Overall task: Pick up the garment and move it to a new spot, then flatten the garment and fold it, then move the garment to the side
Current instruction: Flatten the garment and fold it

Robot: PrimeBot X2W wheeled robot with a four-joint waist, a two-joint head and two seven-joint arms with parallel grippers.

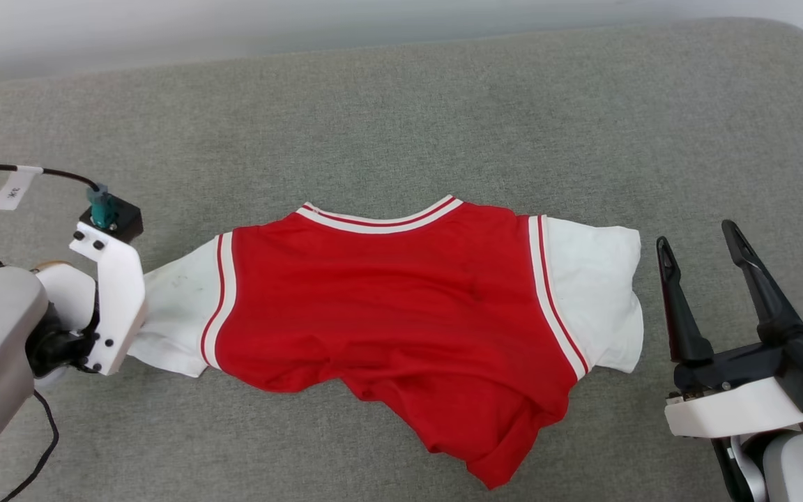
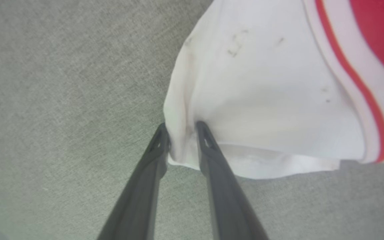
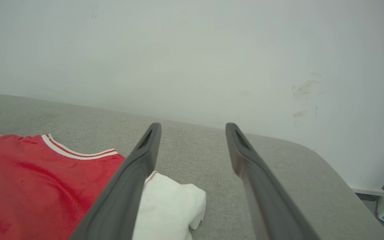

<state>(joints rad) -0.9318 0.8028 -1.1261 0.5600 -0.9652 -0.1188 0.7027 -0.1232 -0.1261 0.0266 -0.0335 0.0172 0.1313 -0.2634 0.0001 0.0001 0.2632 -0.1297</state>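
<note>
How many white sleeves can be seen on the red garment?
2. The garment's left sleeve has its edge between the left hand's fingers; the right sleeve lies untouched beside the open right hand.

Grey upholstered surface [image 1: 401,104] against white wall [image 3: 192,50]

Garment [image 1: 401,293] lying across the middle of the counter [image 1: 401,104], collar toward the wall [image 3: 192,50], hem toward the robot. Left hand [image 2: 182,127] at the left sleeve [image 1: 178,314], whose edge sits between its fingers; right hand [image 1: 698,236] just beside the right sleeve [image 1: 603,293], apart from it.
</note>
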